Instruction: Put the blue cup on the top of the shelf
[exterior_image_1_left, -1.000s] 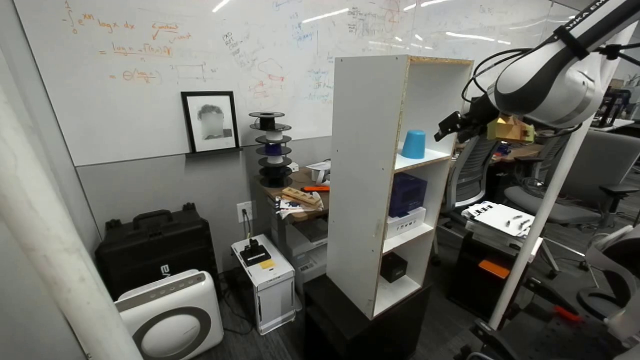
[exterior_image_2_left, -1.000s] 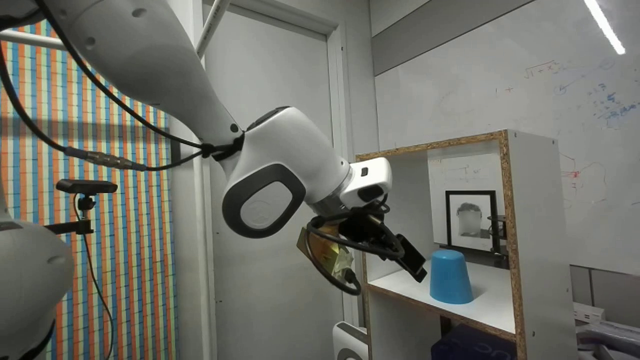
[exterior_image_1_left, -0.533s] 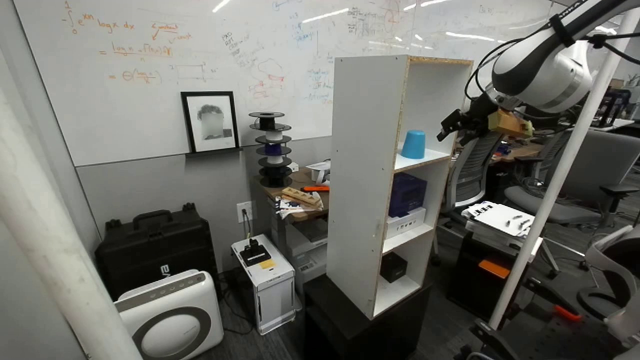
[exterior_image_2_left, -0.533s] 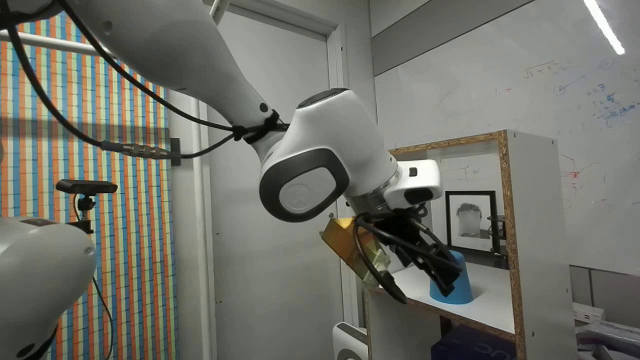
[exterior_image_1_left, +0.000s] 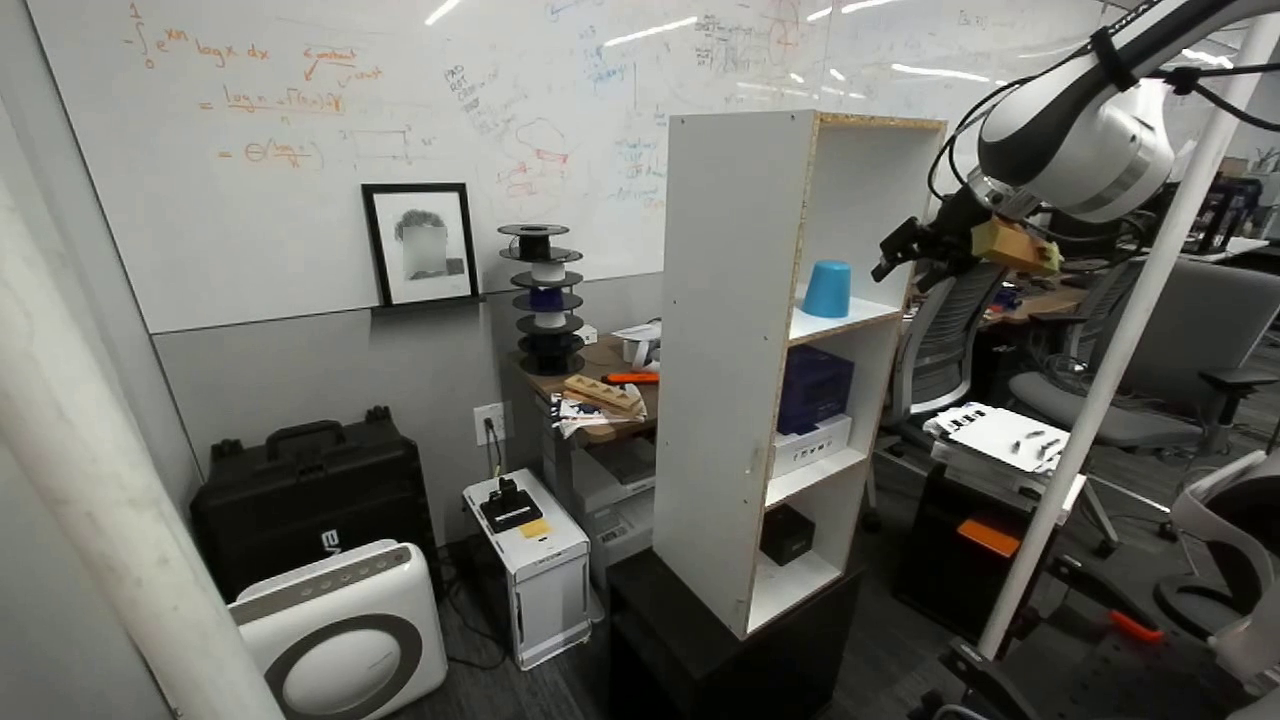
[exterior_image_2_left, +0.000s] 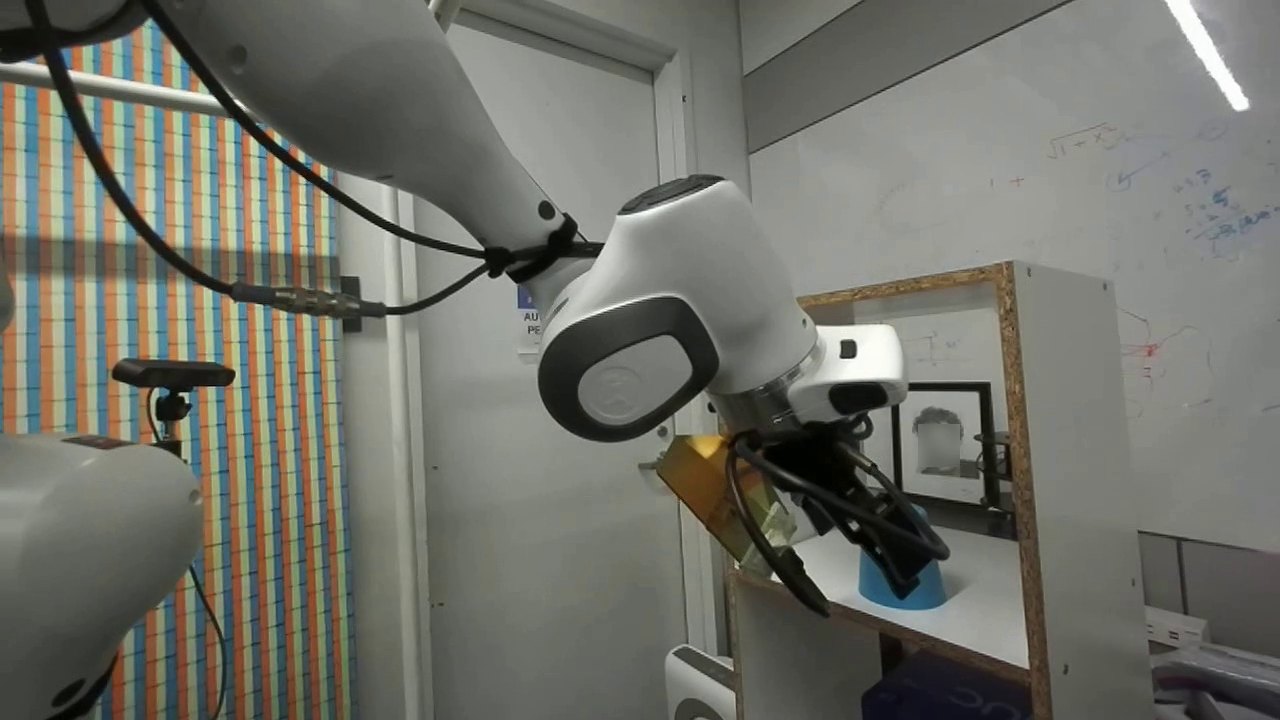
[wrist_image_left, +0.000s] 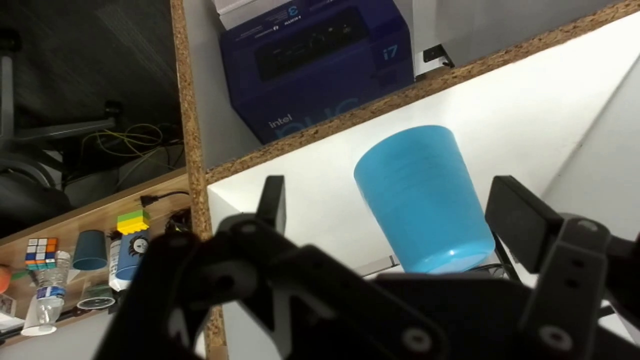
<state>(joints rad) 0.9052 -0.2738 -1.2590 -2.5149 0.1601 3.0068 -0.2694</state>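
Pincer (wrist_image_left: 390, 202) nearest, spread wide and gripping nothing, we look past its fingers to the blue cup (wrist_image_left: 422, 200). In the wrist view the cup falls within the gap but off-centre, close to the finger on that view's right; its long axis slants, lying more across the closing line than along it. In an exterior view we see the fingertips and the cup (exterior_image_1_left: 828, 290) apart, so the coming move, we judge, is a forward reach with a small sideways shift, plus some roll to square the fingers to the cup's flanks. The cup stands mouth down in the uppermost compartment of the shelf (exterior_image_1_left: 740, 300); above that lies the shelf's top, which we take as the goal.
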